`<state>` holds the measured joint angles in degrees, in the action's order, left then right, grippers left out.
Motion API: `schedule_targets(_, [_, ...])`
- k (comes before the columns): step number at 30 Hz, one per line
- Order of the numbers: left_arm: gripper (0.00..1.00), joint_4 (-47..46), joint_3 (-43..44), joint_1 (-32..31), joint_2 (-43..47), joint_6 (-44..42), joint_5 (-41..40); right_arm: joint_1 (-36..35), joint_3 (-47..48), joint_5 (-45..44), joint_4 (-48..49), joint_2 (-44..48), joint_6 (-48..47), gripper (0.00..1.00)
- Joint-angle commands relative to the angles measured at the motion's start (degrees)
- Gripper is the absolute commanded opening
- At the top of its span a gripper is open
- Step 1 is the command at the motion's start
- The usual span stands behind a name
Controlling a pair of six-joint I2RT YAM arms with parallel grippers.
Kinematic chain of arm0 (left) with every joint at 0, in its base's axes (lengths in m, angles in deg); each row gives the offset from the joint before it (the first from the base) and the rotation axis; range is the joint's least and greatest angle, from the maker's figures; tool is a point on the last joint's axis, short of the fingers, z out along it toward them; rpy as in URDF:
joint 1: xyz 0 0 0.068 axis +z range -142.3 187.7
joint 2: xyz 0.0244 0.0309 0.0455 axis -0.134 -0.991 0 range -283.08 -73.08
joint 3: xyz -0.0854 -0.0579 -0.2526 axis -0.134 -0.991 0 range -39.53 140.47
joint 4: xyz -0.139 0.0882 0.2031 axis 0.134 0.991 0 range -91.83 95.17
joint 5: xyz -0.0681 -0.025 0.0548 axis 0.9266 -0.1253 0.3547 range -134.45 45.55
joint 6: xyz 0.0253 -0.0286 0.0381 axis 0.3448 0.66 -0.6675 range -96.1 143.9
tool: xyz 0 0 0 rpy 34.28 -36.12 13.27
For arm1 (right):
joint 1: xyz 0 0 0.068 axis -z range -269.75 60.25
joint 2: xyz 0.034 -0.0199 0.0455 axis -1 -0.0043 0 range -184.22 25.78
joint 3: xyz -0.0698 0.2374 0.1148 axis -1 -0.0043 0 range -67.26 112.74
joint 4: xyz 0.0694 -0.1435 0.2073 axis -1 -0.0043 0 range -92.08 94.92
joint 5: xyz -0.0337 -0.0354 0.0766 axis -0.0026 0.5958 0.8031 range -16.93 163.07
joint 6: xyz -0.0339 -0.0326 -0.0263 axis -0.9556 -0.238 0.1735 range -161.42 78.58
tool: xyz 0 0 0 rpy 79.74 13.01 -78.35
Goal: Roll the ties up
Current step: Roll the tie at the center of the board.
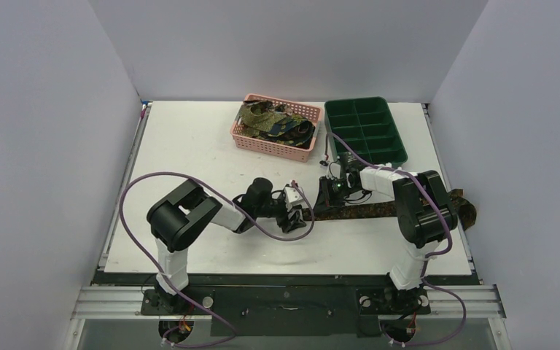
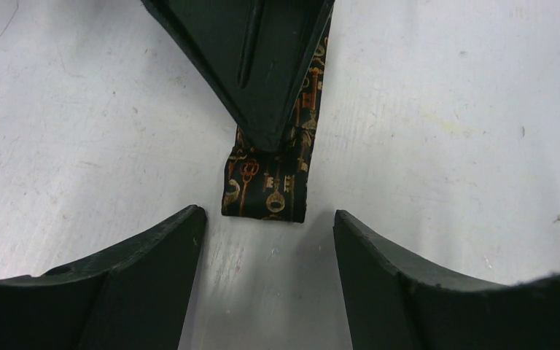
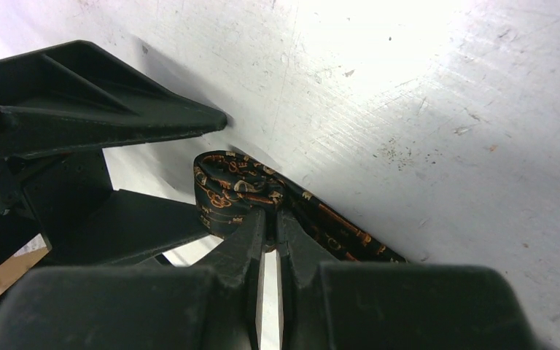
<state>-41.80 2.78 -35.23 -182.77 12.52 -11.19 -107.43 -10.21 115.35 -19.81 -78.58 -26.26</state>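
One dark tie (image 1: 379,210) with a gold and orange key pattern lies across the table toward the right edge. Its left end is folded into a small loop (image 3: 226,186). My right gripper (image 3: 271,216) is shut on that looped end, its fingers (image 2: 262,80) coming down onto the fabric. My left gripper (image 2: 268,219) stands open just in front of the folded end (image 2: 265,191), with nothing between its fingers (image 2: 153,255). Seen from above, the left gripper (image 1: 299,213) and right gripper (image 1: 327,195) sit close together. More ties (image 1: 275,120) are heaped in the basket.
A pink mesh basket (image 1: 262,143) stands at the back centre. A dark green compartment tray (image 1: 365,130) sits right of it. The tie's far end (image 1: 468,210) reaches the table's right edge. The left arm's fingers (image 3: 117,117) crowd the right wrist view.
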Motion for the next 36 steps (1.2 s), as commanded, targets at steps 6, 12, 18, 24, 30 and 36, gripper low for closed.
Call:
schedule_targets(6, [0.44,-6.9,1.4,-2.8,-5.9,5.2,0.9,0.1,-1.6,-15.2,-6.8,-3.0,-7.7,0.00])
schedule_targets(12, [0.35,-4.3,4.4,-5.0,-1.5,6.4,-0.2,-0.3,-1.0,-14.5,-6.4,-3.7,-7.6,0.00])
schedule_targets(18, [0.34,-2.5,8.4,-5.7,-5.2,6.2,-3.1,-1.1,-1.1,-12.0,-4.9,-3.0,-6.6,0.00])
schedule_targets(24, [0.37,-2.0,10.3,-5.9,-10.0,4.6,-3.0,-2.4,-1.3,-10.6,-4.0,-2.4,-6.4,0.00])
schedule_targets(30, [0.32,3.0,8.6,-5.7,-10.7,0.5,-3.2,-2.8,-1.4,-8.1,-3.1,-0.8,-6.0,0.00])
schedule_targets(36, [0.18,12.9,6.0,-4.6,-7.0,-3.4,-6.8,-0.7,1.9,-4.1,-6.8,2.7,-5.6,0.10])
